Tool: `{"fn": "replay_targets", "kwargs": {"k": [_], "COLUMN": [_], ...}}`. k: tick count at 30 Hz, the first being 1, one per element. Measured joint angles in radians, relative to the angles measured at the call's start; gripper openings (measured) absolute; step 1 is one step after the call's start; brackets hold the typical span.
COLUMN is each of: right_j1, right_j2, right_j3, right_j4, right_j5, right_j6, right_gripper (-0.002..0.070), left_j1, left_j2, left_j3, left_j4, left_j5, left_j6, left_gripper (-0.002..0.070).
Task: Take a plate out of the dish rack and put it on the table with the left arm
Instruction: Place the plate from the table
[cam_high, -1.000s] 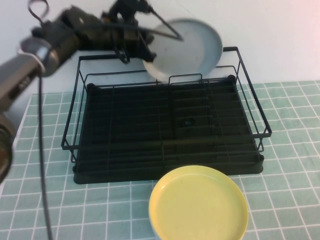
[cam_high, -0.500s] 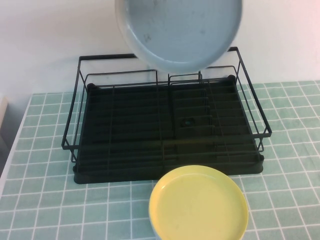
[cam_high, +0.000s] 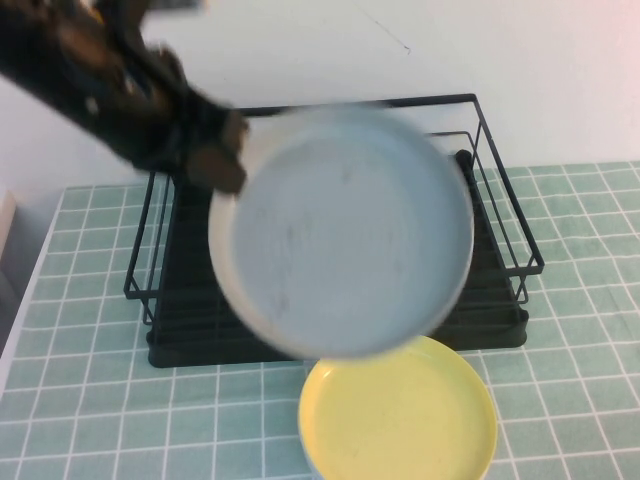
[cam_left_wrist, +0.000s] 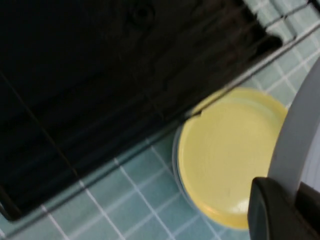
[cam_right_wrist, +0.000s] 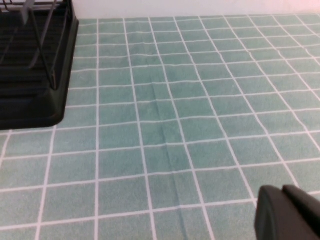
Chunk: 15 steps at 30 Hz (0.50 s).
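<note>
Gripping the round pale grey-blue plate (cam_high: 342, 228) by its rim, my left gripper (cam_high: 213, 160) is closed on the edge at the plate's upper-left side in the high view, so the broad face tilts toward the raised camera and the weight hangs below the pinch. In the left wrist view two dark fingers pinch the pale rim, which rises past them as a grey band — that is all of the grasp I can see there. The plate is clear of the large black wire dish rack (cam_high: 500, 205) and hangs in the air in front of it, hiding most of the rack's tray from above. I hold it high because, as I judge it, the plate must pass over the rack's front rail before it can come down. The flat surface of mint-green tiles with white grout, the table (cam_high: 90, 400), lies open to the left of the round yellow plate (cam_high: 400, 420), which sits just in front of the rack. My plate's lower edge overlaps the yellow one in the high view, so I should probably set it down to one side rather than on top. My right gripper (cam_right_wrist: 290, 212) rests low over bare tiles well to the right of the rack — parked, with only its dark tip showing, and I cannot tell how it stands.
</note>
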Motion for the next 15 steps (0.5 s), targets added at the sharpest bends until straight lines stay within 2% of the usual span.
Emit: {"fn": "replay_targets", "kwargs": {"k": [5, 11, 15], "right_j1": [0.0, 0.0, 0.0], "right_j2": [0.0, 0.0, 0.0], "right_j3": [0.0, 0.0, 0.0], "right_j4": [0.0, 0.0, 0.0], "right_j5": [0.0, 0.0, 0.0], "right_j6": [0.0, 0.0, 0.0], "right_gripper": [-0.0002, -0.0002, -0.0002], "left_j1": [-0.065, -0.164, -0.193], "left_j2": [0.002, 0.006, 0.006], "left_j3": [0.268, 0.507, 0.583], "left_j4": [0.029, 0.012, -0.001], "left_j5": [-0.042, -0.273, -0.418], "left_j6": [-0.05, -0.152, -0.222], "left_gripper": [0.0002, 0.0002, 0.0002]}}
